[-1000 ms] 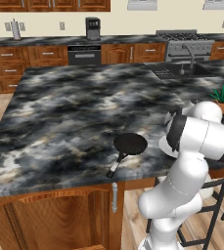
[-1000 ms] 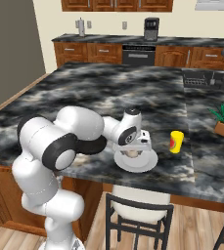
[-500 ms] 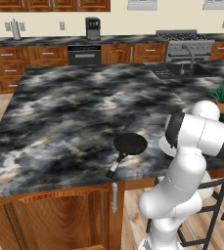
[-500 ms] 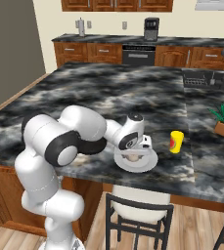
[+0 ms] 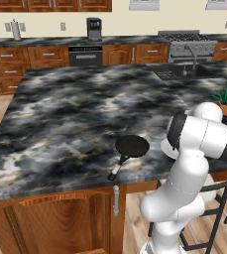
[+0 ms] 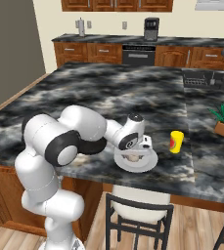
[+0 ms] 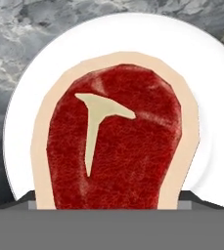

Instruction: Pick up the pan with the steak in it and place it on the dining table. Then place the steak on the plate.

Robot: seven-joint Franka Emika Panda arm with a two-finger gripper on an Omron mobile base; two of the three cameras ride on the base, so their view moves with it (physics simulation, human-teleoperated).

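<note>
Evidently I had the gripper (image 6: 133,157) low over the plate (image 6: 151,163), its jaws standing wide apart with the steak (image 7: 116,139) lying between them rather than pinched, as far as I could judge. From the hand view the steak filled the space straight ahead of the fingers, red with a pale fat rim and a T-shaped streak of fat, and it looked to rest flat on the plate, whose white rim curved around it on every side I could see. In the right base view a little of the tan rim showed just under the hand, on the near part of the plate. Beyond the plate on one side stood a yellow cup (image 6: 176,141), near but apart from it. On the other side of the arm the pan (image 5: 132,146) sat empty on the dining table (image 5: 70,114), close to its near edge, with its handle pointing towards that edge. So I took the pan as delivered and the steak as set on the plate; what seemed left was only to lift the hand clear without dragging the meat. Whether the fingers touched the steak's sides I could not tell.
</note>
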